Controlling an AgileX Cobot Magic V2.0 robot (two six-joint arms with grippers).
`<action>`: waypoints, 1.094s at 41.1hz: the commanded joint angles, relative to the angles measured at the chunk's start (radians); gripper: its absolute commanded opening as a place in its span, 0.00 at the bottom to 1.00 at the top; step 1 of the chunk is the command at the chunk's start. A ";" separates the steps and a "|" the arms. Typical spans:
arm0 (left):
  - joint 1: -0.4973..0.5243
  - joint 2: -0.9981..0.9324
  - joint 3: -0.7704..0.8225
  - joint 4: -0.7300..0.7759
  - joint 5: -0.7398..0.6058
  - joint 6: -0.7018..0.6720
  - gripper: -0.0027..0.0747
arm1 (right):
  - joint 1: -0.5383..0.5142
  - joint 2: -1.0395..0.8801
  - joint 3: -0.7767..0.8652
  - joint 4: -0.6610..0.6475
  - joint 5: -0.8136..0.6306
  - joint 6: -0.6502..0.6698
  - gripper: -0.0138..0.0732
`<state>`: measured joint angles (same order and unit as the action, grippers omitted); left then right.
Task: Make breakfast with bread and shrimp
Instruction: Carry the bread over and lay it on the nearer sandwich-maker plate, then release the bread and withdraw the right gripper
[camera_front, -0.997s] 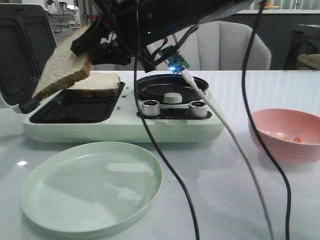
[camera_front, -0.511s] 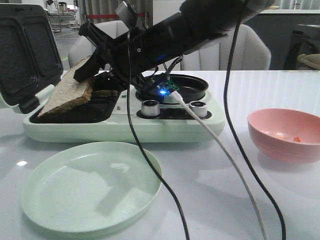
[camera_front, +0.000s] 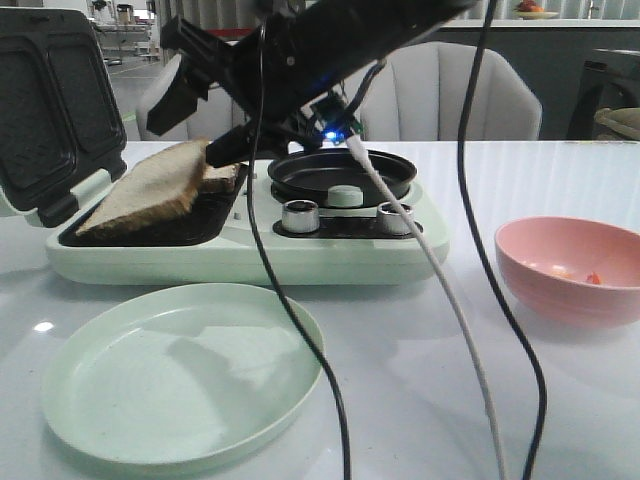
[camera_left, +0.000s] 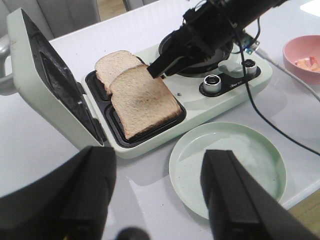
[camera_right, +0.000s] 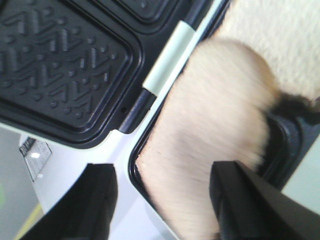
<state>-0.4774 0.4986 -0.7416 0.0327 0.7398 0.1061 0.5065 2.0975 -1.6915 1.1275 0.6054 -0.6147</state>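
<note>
Finds the second slice of bread (camera_front: 150, 190) down in the open sandwich maker (camera_front: 250, 255), where a second ago it hung tilted in the right gripper (camera_front: 195, 125) above the tray. Lies now slanted across the dark tray, its rear edge propped on the first slice (camera_left: 115, 65) and covering part of it. Places both slices at 9 o'clock from the small round pan (camera_front: 340, 172), with the lid (camera_front: 50, 100) standing open at 9 o'clock from them.

Records the right gripper's jaws spread wide with nothing between them, raised at 12 o'clock over the rear edge of the top slice. Cannot tell whether the lower finger touches the crust. Reads this as a completed release.

Records the left gripper (camera_left: 155, 195) likewise spread wide and empty, hanging over the table well apart from the appliance.

Locates the shrimp (camera_front: 595, 278) in the pink bowl (camera_front: 570, 270), at 3 o'clock from the sandwich maker and well apart from it, with other pale pieces beside it too small to name. Notes the pale green plate (camera_front: 180, 370) at 6 o'clock from the tray, with nothing on it.

Judges the bread step nearly done, the shrimp step not begun. Warns that the upper slice sits askew and may need squaring before the lid can close flat.
</note>
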 joint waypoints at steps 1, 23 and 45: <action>0.000 0.006 -0.026 0.000 -0.086 0.001 0.60 | -0.001 -0.150 -0.035 -0.147 -0.028 0.086 0.75; 0.000 0.006 -0.026 0.004 -0.086 0.001 0.60 | 0.005 -0.687 0.143 -1.015 0.065 0.516 0.75; 0.000 0.006 -0.026 0.013 -0.084 0.001 0.60 | 0.005 -1.291 0.735 -1.138 0.147 0.607 0.75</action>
<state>-0.4774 0.4986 -0.7416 0.0425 0.7398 0.1061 0.5131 0.8937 -0.9901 0.0000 0.8157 -0.0112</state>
